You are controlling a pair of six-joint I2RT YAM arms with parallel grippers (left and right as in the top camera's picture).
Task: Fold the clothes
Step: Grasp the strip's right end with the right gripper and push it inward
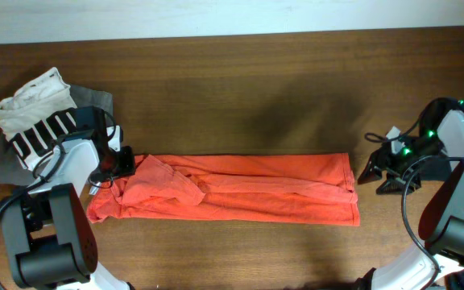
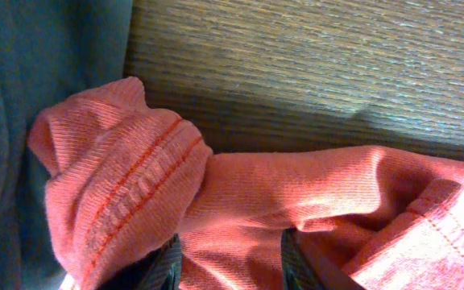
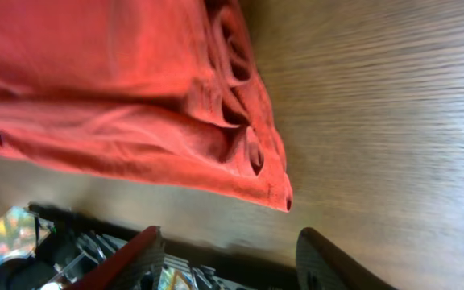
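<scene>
Cloth first: orange garment [image 1: 232,189], in one long flat strip on the near half of the worktop [image 1: 256,89], roughly midway between the left and right edges. Runs lengthwise left to right, parallel to the near edge. Squared end toward the right edge, bunched end toward the left. Looks already doubled along its length and laid flat, ready for folding end over end.

At the bunched end, left end effector [image 1: 123,161]: part open over the ribbed orange knit, nothing clamped between its fingers [image 2: 167,262]. Probably about to grip there to carry that end across toward the right.

Just beyond the squared end, near the right edge, right end effector [image 1: 381,171]: clear of the cloth, part open, nothing in it. Seems poised to take or pin that corner.

Toward the far left corner, a pile of other clothes: white striped piece [image 1: 35,113] over grey piece [image 1: 2,165]. Presumably set aside there, out of the fold's path.
</scene>
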